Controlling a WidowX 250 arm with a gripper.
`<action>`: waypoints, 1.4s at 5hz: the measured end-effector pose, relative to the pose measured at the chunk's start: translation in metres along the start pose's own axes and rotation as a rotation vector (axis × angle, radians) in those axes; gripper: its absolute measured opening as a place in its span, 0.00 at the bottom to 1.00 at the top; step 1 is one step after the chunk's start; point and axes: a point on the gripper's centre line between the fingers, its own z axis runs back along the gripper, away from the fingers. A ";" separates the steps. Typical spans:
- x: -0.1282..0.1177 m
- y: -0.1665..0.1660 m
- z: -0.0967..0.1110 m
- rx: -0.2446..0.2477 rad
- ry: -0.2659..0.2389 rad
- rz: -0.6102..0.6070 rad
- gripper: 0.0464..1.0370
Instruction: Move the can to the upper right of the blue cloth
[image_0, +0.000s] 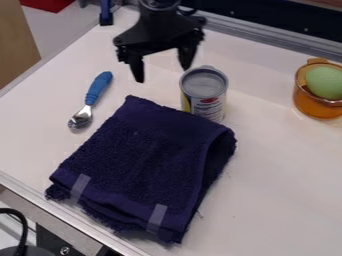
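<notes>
The black gripper (162, 74) hangs at the upper middle of the camera view, its two fingers spread wide with nothing between them. Just to its lower right, a can (204, 93) with a silver top and a pale, partly coloured label stands upright on the white surface. The folded dark blue cloth (147, 160) lies below both. The can is at the cloth's upper right edge, its base partly hidden behind that edge; whether they touch, I cannot tell.
A spoon (90, 102) with a blue handle lies left of the gripper. An orange, see-through pot (316, 104) holding a green egg-shaped object (324, 82) stands at the right edge. A metal rail (267, 44) runs along the back of the white surface.
</notes>
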 end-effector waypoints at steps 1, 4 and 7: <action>0.026 0.005 -0.013 0.064 -0.034 0.204 0.96; 0.043 -0.007 -0.044 0.173 0.025 0.539 0.96; 0.020 -0.030 -0.059 0.181 0.006 0.541 0.96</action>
